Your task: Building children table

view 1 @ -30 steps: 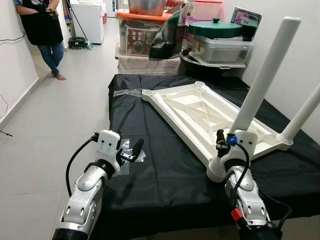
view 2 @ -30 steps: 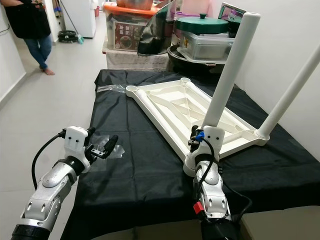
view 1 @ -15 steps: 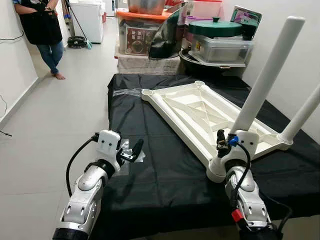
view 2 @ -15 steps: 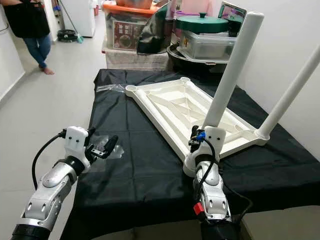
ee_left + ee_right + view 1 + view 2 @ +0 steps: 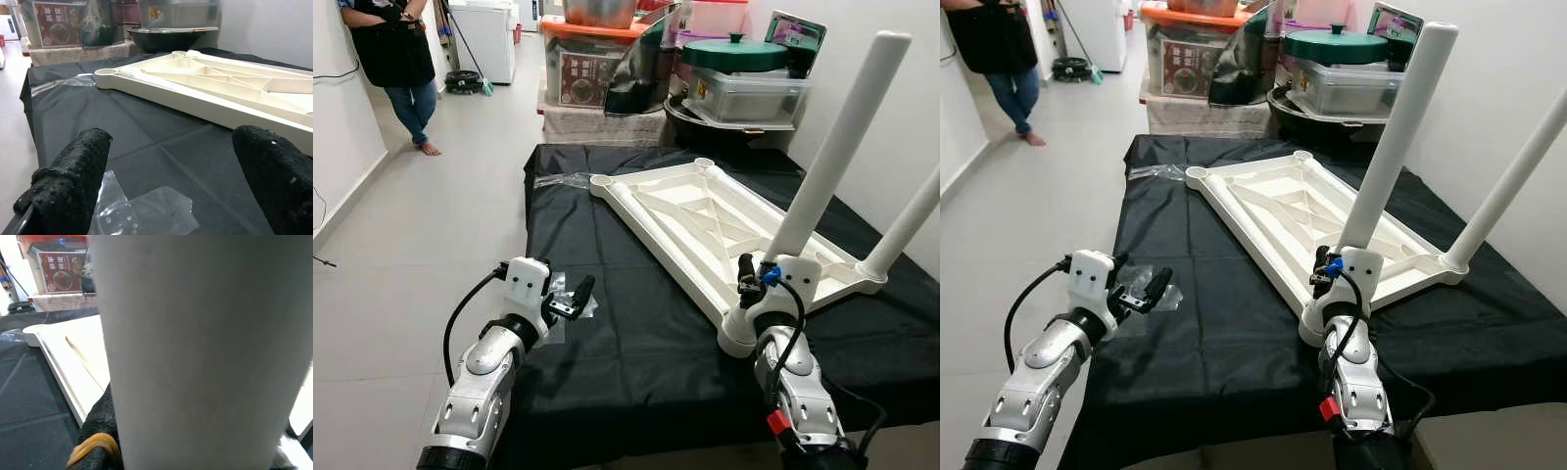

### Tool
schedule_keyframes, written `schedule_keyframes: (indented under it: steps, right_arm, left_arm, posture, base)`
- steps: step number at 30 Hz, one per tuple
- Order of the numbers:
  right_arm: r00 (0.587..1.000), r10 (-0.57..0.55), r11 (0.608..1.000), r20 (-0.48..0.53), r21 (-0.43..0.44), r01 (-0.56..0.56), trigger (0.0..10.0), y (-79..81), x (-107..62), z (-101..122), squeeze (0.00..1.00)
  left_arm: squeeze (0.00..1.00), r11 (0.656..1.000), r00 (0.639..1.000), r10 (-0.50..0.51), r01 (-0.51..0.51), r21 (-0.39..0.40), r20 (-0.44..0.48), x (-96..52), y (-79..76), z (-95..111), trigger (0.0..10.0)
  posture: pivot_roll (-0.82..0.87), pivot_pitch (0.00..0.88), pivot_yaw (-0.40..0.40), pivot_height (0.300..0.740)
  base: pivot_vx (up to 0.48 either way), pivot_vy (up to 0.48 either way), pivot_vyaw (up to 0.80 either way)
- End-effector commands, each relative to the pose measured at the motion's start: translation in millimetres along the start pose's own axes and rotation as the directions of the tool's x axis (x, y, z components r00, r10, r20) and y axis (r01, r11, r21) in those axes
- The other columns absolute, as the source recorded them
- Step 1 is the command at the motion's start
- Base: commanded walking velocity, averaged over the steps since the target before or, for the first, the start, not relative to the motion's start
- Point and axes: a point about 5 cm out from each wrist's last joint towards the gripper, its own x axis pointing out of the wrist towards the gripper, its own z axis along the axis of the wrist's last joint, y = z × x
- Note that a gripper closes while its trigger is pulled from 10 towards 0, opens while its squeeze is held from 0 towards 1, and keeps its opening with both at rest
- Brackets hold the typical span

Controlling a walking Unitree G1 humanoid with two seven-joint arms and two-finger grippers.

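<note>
A cream-white plastic table frame (image 5: pixel 705 220) lies on a tabletop covered in black cloth (image 5: pixel 636 333). Two plain white tubular legs (image 5: pixel 837 137) rise from it. Both robot arms are silver with white wrist housings; the left gripper (image 5: pixel 579 292) has black, rough-textured fingers (image 5: pixel 73 181). The right wrist carries a small blue fitting and a red tag. A clear, glossy plastic wrapper (image 5: pixel 146 215) lies on the cloth. The floor (image 5: pixel 411 255) is pale grey tile. Behind stand an orange-lidded bin (image 5: pixel 592 59) and a dark green lid (image 5: pixel 736 54).
</note>
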Motion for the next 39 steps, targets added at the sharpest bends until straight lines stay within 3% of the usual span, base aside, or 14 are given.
schedule_keyframes:
  steps: [1, 39]
  right_arm:
    - [0.988, -0.041, 0.999, -0.147, 0.022, 0.045, 10.0, -10.4, -7.2, -29, 0.0]
    - [0.995, -0.022, 0.999, -0.096, 0.029, 0.024, 10.0, -3.1, -6.8, -12, 0.0]
  left_arm:
    - [0.0, 1.0, 1.0, -0.01, 0.01, 0.013, -0.001, 1.6, 0.3, 0, 10.0]
    - [0.0, 1.0, 1.0, -0.008, 0.008, 0.022, -0.003, 0.6, 3.9, -1, 10.0]
  posture:
    - [0.04, 0.0, -0.076, 0.74]
    - [0.04, 0.0, -0.07, 0.74]
  base:
    - [0.0, 0.0, 0.0]
    - [0.0, 0.0, 0.0]
